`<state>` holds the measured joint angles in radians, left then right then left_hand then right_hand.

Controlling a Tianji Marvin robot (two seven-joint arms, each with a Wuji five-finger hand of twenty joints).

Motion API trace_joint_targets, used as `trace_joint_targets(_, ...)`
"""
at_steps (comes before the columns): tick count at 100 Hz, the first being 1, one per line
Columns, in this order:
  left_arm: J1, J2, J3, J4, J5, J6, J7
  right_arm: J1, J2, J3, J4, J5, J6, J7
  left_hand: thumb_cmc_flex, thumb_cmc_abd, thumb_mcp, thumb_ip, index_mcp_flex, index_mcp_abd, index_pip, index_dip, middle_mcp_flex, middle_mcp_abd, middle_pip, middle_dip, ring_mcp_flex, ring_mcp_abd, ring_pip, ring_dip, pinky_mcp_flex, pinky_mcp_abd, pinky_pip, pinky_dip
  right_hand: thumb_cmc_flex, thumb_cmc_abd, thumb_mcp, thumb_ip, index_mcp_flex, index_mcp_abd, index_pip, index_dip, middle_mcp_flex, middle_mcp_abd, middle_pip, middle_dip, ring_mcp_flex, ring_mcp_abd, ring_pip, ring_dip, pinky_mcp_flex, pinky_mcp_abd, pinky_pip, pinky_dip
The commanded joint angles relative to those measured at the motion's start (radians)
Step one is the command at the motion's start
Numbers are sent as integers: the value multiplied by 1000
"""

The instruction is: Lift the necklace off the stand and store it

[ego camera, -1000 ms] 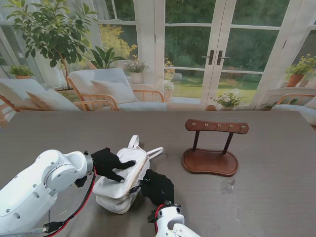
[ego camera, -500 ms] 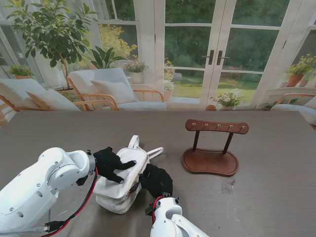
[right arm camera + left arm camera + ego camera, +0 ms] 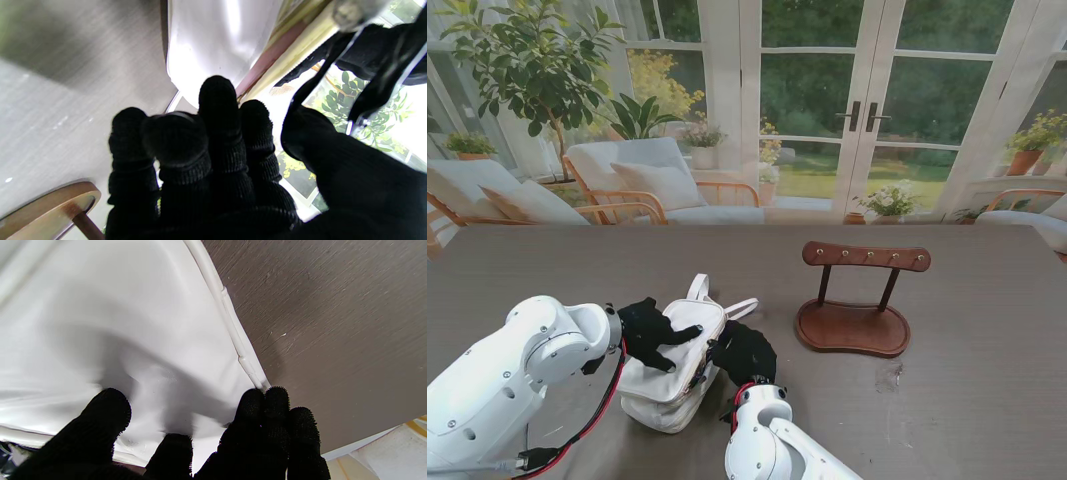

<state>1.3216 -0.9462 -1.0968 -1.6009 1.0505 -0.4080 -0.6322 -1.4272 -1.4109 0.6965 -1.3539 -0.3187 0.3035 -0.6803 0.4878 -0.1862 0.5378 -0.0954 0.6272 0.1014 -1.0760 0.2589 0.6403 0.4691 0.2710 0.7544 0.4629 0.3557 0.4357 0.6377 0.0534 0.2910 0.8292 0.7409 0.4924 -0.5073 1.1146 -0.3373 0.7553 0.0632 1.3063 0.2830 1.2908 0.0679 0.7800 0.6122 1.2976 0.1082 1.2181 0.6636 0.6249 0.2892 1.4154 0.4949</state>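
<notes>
**Storing step under way at the bag; necklace itself not visible**

The wooden stand (image 3: 859,297) is sitting bare on the surface (image 3: 987,400), with nothing hanging from its pegs, so the lifting-off part looks done. The necklace is not showing in any view; it may be inside the white bag (image 3: 672,365) or tucked in the right hand, and I cannot tell which.

The left hand (image 3: 653,333) is lying on the bag's top panel, fingers (image 3: 267,403) spread and pressing the fabric flat, holding nothing. The right hand (image 3: 745,352) is sitting just beside the bag's zipped edge, nearer the stand. Its fingers (image 3: 217,100) are bunched close together at the opening, but the wrist view is too dark and crowded to show whether they are pinching a zipper pull, the chain, or nothing.

By my reading, the robot is finishing the stowing. The next move calls for the left hand bracing the bag while the right works along the opening to close it.
</notes>
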Motion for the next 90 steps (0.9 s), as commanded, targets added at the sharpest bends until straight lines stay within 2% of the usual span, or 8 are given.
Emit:
trace_joint_targets(1, 70, 17, 37, 81, 23, -17, -78, 21, -12, 3, 6, 4, 14, 15, 41, -295, 57, -9, 235, 64, 1327, 127, 76, -240, 113, 32, 20, -42, 3, -2, -18, -31, -28, -17, 22, 3, 84, -9, 10, -2, -1, 16, 34, 32, -12, 21, 14, -17, 10, 2, 345, 28, 57, -14)
trace_joint_targets(40, 65, 20, 47, 79, 23, -28, -92, 83, -24, -5, 48, -1, 73, 33, 30, -324, 95, -17, 217, 57, 1316, 121, 67, -246, 109, 28, 16, -49, -7, -6, -22, -37, -41, -22, 26, 10, 74, -8, 4, -2, -8, 20, 26, 31, -13, 23, 14, -15, 5, -1, 340, 29, 56, -14)
trace_joint_targets(52, 68, 20, 45, 76, 25, -28, -95, 68, -8, 5, -13, -29, 131, 59, 27, -321, 99, -19, 215, 60, 1315, 120, 66, -246, 109, 28, 15, -49, -8, -6, -24, -38, -45, -23, 30, 14, 68, -7, -1, -5, -11, 22, 20, 30, -15, 23, 14, -17, 0, -4, 336, 28, 54, -15)
trace_joint_targets(90, 65, 20, 53, 82, 19, -30, -87, 142, -15, -5, 23, -46, 210, 100, 27, -312, 95, -19, 210, 59, 1313, 119, 66, -244, 109, 28, 13, -50, -9, -5, -24, -40, -49, -22, 34, 19, 56, -4, -9, -12, -16, 28, 7, 27, -15, 24, 15, -17, -10, -9, 328, 23, 52, -15)
